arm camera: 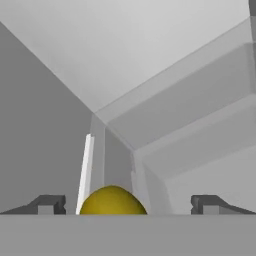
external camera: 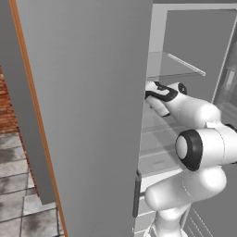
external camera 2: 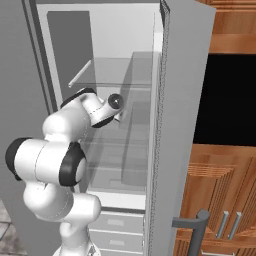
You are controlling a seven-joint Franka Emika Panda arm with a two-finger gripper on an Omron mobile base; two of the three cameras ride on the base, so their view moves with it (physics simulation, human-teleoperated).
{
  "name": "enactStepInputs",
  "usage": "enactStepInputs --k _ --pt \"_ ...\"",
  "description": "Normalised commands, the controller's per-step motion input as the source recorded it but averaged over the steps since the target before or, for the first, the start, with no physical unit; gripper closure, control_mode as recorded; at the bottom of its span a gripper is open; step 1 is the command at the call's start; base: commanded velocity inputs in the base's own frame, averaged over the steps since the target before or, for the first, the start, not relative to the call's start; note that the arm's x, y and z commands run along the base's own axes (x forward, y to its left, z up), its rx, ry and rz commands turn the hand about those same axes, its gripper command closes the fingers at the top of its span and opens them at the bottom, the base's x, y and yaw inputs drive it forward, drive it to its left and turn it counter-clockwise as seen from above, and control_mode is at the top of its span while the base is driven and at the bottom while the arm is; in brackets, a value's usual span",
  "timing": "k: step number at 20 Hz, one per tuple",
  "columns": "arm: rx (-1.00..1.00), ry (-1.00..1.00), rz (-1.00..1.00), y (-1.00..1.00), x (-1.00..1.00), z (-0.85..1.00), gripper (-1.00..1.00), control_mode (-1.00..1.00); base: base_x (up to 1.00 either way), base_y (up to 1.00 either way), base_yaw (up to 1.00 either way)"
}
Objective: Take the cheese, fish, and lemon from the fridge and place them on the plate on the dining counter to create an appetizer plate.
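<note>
Inside, the tall grey double-door fridge stands open, its white interior crossed by clear glass shelves, with white drawers below. One small round yellow lemon sits between the two dark fingertips of the claw, which is spread wide and grips nothing.

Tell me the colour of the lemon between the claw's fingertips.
Deep yellow, slightly olive-shaded; the lemon shows best in the hand view.
</note>
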Motion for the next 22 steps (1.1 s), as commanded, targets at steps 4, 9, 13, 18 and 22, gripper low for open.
enactStepInputs --k 4,9,13,18,22 --pt "0.00 0.00 0.02 0.22 0.00 -0.17 -1.00 -1.00 0.00 0.00 0.00" --pt "0.00 0.00 0.01 0.24 0.01 -0.09 -1.00 -1.00 0.00 0.00 0.00" --pt "0.00 0.00 0.00 0.06 0.02 0.00 -1.00 -1.00 0.00 0.00 0.00" --pt "0.00 0.00 0.00 0.00 -0.01 -0.05 -1.00 -1.00 0.00 0.00 0.00" --pt "0.00 0.00 0.00 0.00 -0.05 -0.12 -1.00 -1.00 0.00 0.00 0.00"
